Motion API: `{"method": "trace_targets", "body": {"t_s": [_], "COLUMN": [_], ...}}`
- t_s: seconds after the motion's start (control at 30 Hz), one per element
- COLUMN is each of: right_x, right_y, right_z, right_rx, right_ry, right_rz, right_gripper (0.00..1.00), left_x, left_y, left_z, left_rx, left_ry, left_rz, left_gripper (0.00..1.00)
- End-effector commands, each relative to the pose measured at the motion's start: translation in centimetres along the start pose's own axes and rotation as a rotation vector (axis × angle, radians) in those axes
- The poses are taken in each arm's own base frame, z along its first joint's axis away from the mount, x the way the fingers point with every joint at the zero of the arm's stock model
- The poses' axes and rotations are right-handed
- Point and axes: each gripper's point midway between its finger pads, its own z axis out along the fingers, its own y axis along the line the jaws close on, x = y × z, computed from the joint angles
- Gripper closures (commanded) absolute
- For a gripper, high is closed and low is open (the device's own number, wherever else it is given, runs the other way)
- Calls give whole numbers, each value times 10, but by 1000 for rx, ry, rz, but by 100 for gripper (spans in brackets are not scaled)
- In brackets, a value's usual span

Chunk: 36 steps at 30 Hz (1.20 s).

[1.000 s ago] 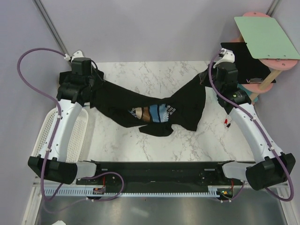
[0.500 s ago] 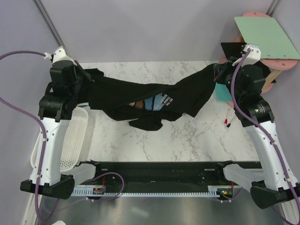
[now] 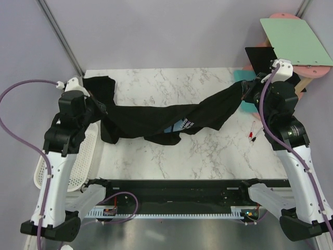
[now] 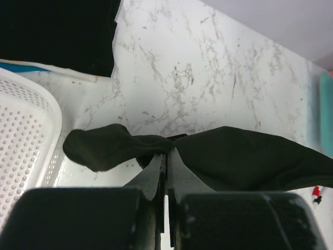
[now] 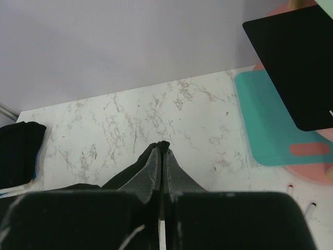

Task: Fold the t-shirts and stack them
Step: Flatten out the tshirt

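Printed t-shirt point(image 3: 151, 115) is up, strung in a sagging line above the marble table point(image 3: 208, 156)! Left gripper point(image 4: 166, 152) pinches one end over the table's left edge, right gripper point(image 5: 163, 147) clamps the other over its far-right corner; folded t-shirt point(image 3: 100, 85) sits on the table's far-left corner

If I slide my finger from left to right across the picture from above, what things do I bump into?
white holey basket → stretched black t-shirt → green board
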Motion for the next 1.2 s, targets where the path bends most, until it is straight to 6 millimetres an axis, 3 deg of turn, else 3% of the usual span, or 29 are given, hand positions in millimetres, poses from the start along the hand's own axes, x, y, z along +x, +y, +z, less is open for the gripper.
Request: {"method": "trace_targets", "body": {"t_s": [0.0, 0.17, 0.27, 0.3, 0.37, 0.4, 0.43, 0.5, 0.53, 0.57, 0.6, 0.63, 0.67, 0.8, 0.83, 0.87, 0.9, 0.97, 1.0, 1.07, 1.1, 1.17], "right_x": [-2, 23, 42, 47, 63, 69, 78, 88, 99, 103, 109, 115, 119, 129, 132, 133, 134, 136, 135, 139, 138, 142], "right_y": [-10, -14, -18, -17, -18, -18, -20, -19, -20, -19, -17, -18, -18, -14, -15, -16, -15, -14, -13, -13, -12, -13], "right_z": [-2, 18, 37, 43, 61, 68, 81, 95, 109, 115, 120, 129, 132, 138, 138, 138, 136, 135, 134, 132, 132, 131], "right_rx": [39, 61, 78, 77, 85, 84, 90, 81, 84, 80, 67, 65, 63, 43, 45, 45, 43, 33, 27, 20, 19, 14], "right_ry": [-22, 40, 73, 82, 114, 127, 145, 166, 189, 198, 215, 227, 234, 260, 265, 266, 268, 275, 274, 285, 284, 292], "right_rz": [-20, -32, -40, -43, -48, -50, -49, -42, -43, -37, -29, -23, -21, -9, -10, -8, -8, -4, -3, 2, 4, 7], "right_gripper": [100, 100, 100, 100, 100, 100, 100, 100, 100, 100, 100, 100, 100, 100, 100, 100, 100, 100, 100, 100, 100, 100], "left_x": [-7, 8, 16, 25, 22, 34, 26, 29, 35, 37, 38, 42, 44, 53, 64, 62, 79, 86, 108, 120, 143, 157], "left_y": [-5, -6, -8, -7, -10, -6, -7, -5, -5, -5, -3, -2, -1, -3, 3, 3, 10, 12, 19, 23, 27, 32], "left_z": [-1, 34, 67, 87, 105, 128, 137, 159, 183, 193, 203, 220, 225, 225, 222, 214, 209, 195, 189, 176, 170, 163], "left_rx": [25, 4, -15, -38, -57, -94, -111, -145, -161, -164, -174, -192, -196, -178, -189, -181, -191, -181, -189, -187, -185, -192], "left_ry": [-22, 41, 86, 130, 137, 189, 176, 204, 242, 261, 276, 297, 309, 335, 359, 350, 386, 391, 435, 453, 503, 521], "left_rz": [-4, 0, 7, 14, 12, 23, 23, 25, 26, 23, 15, 7, 10, 12, 15, 13, 8, -13, -38, -74, -104, -136], "left_gripper": [98, 98, 98, 98, 98, 98, 98, 95, 85, 43, 22, 10, 2, 0, 0, 3, 5, 12, 14, 25, 28, 30]}}
